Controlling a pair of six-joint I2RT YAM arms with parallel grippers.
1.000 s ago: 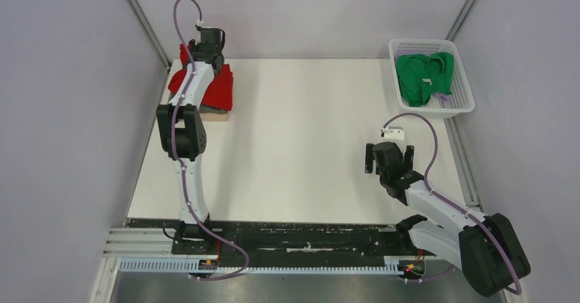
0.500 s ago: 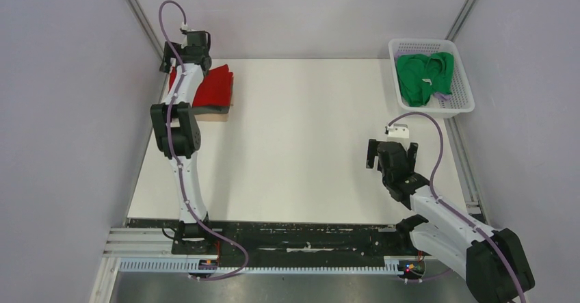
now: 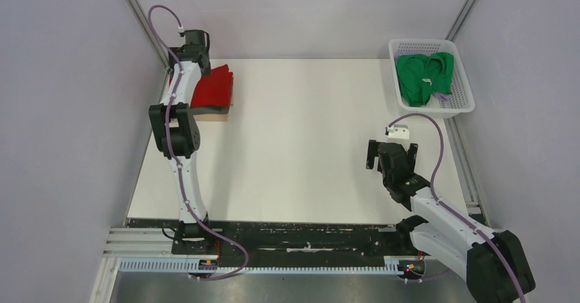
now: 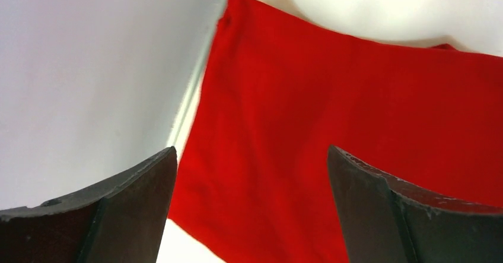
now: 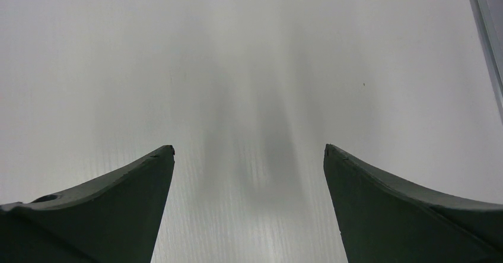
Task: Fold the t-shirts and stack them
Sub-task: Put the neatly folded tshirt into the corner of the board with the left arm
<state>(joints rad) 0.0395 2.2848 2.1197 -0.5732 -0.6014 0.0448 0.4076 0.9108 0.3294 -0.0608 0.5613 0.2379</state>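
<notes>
Left arm is stretched to the upper left of the top view. The left gripper (image 4: 251, 150) has its jaws spread wide with nothing between them, hanging over the bright red folded cloth t-shirt (image 3: 215, 87).

The red shirt lies flat in the table's upper-left corner. Its left edge is close against the grey side wall (image 4: 89, 67), so there's very little room on that side. Under its lower edge a dark strip and a tan cloth edge (image 3: 217, 116) show, so it tops a stack. Can't make out the lower layers any better than that.

The right gripper (image 5: 249, 148) is also spread wide and empty, at lower right of the top view over bare white tabletop (image 3: 294, 139). Only its shadow is underneath. The table's right edge and metal rail (image 5: 486, 31) are near its right finger.

The green cloth t-shirt (image 3: 424, 77) sits crumpled in the white plastic lattice basket (image 3: 429, 42) at upper right, well apart from both grippers.

The centre of the table is bare, with wide open room between the stack and the basket. Grey walls close in left, right and far sides. The black base rail (image 3: 294, 238) runs along the near edge at the bottom. Purple cables loop off both wrists, and nothing stands between the arms.
</notes>
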